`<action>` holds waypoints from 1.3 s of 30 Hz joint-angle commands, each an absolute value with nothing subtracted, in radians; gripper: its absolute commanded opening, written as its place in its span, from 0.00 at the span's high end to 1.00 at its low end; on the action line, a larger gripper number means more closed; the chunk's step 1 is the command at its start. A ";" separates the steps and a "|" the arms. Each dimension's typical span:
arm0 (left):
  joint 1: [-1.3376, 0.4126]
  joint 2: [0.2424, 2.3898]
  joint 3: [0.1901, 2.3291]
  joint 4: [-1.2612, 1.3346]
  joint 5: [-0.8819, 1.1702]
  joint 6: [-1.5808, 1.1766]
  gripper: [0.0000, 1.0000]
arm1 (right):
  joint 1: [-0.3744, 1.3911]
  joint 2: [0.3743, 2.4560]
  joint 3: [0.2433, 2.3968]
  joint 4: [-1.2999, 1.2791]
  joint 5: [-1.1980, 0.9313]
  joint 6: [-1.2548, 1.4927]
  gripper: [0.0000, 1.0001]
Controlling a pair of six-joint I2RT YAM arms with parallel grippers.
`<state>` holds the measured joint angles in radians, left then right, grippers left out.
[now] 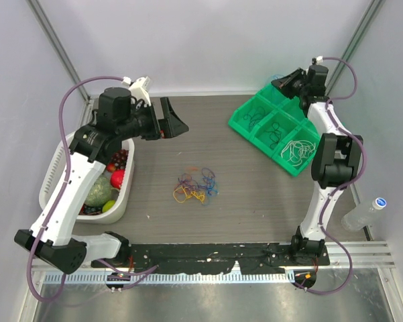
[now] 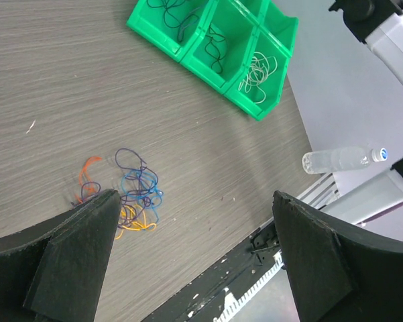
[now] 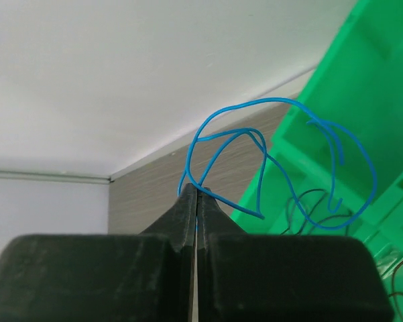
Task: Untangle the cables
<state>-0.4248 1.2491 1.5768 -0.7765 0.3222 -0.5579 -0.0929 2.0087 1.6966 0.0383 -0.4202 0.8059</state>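
1. Left arm: base at the near left; the forearm rises over the basket [image 1: 53, 176]; the wrist lies about level and points right, toward the middle of the bench [image 1: 248, 198].
2. Left tool [image 1: 180, 123]: jaws spread wide, nothing between them; it hangs above the bench, well apart from the tangle [image 1: 196, 186]; in the left wrist view [image 2: 194, 225] both black fingers [image 2: 80, 255] frame the bench [image 2: 67, 87] below.
3. Right arm: base at the near right; it stands upright, then reaches to the far right corner, above the far end of the bins [image 1: 236, 123].
4. Right tool [image 1: 282, 82]: clamped tight on a blue cable [image 3: 275, 100]; in the right wrist view the tips [image 3: 197, 196] meet with no gap, pinching the strand low.
5. Bench: grey-brown wood grain; pale plain walls on three sides; a black strip runs along the near edge.
6. On the bench: white slatted basket at the left with fruit in it; green bins [image 2: 162, 37] at the far right, set diagonally; a clear bottle [image 1: 366, 213] stands at the bench's near right corner.
7. Bins hold dark cables [image 1: 265, 125] and, in the nearest compartment, white cables [image 1: 296, 151].
8. Tangle [image 2: 137, 194]: blue, purple, yellow and orange strands, flat on the bench about mid-way; a loose clump, a little wider left-right than near-far; no one clear axis.
9. Blue cable: loops stand up from the pinched tips and arc to the right in front of the bins [image 3: 362, 80]; free ends hang down.
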 commanded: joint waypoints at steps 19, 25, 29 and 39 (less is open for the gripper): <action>-0.420 1.318 1.663 -0.841 0.345 -0.500 0.00 | -0.118 2.313 2.026 -0.222 -0.285 0.830 0.90; -0.420 1.305 1.635 -0.825 0.353 -0.503 0.00 | -0.118 2.303 2.074 -0.313 -0.285 0.807 0.71; -0.420 1.315 1.608 -0.790 0.391 -0.541 0.00 | -0.118 2.290 2.124 -0.409 -0.282 0.778 0.55; -0.422 1.354 1.461 -0.733 0.460 -0.561 0.27 | 0.119 1.922 1.746 -0.500 -0.256 0.471 0.54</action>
<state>-0.4248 1.3327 1.5066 -0.7948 0.3927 -0.5503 -0.0559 2.1513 1.8679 -0.4652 -0.2451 0.6636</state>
